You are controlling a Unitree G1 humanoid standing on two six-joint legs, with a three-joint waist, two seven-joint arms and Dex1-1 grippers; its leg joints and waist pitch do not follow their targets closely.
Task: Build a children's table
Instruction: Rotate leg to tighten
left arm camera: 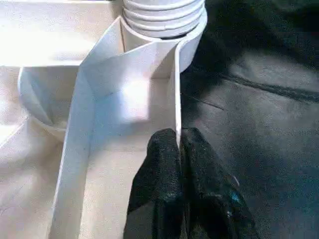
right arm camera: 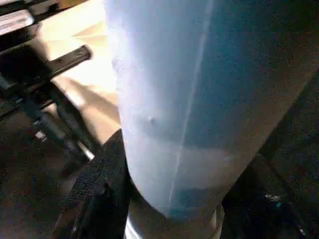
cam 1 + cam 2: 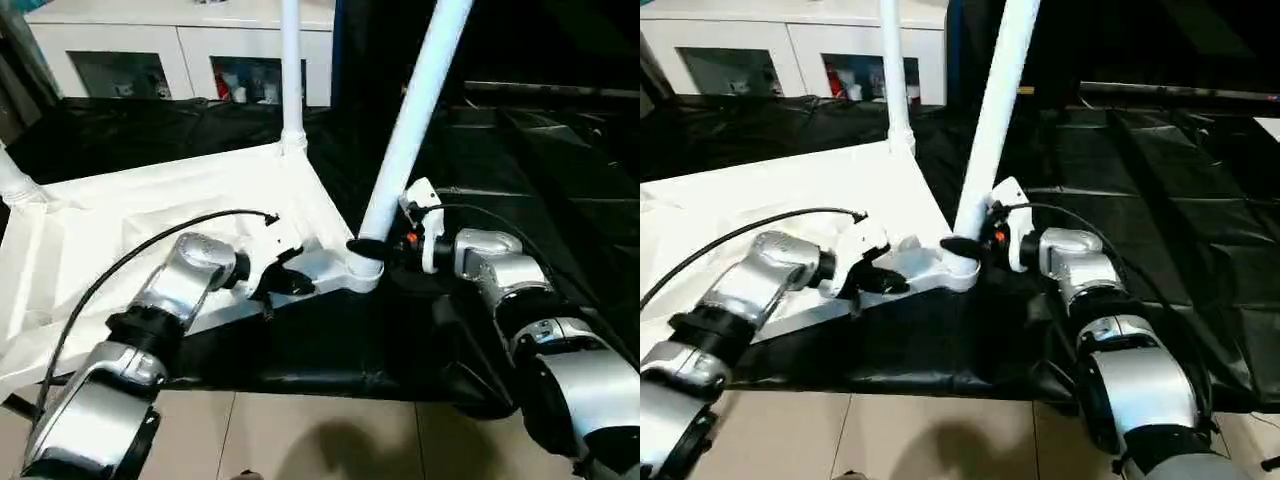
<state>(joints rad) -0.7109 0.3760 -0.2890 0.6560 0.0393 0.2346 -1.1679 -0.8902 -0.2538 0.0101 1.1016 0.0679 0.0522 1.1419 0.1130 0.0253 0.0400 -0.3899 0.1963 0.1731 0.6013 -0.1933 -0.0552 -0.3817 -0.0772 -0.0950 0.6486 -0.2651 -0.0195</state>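
On black sheeting before a white cabinet (image 3: 180, 45), the upturned tabletop (image 3: 150, 215) is pinched at its rim by the closed left gripper (image 3: 280, 280), while a leg (image 3: 415, 120), seated in the near corner socket (image 3: 362, 270), is straddled by the right gripper (image 3: 375, 248), whose jaws' grip cannot be told; at least three legs are fitted.

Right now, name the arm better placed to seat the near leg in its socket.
Right. The right gripper straddles the leg just above its socket; the left gripper is pinching the tabletop rim, steadying it.

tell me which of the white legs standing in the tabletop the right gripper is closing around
The near-corner leg, leaning in the socket closest to the robot, with the right gripper at its base. The far leg stands untouched.
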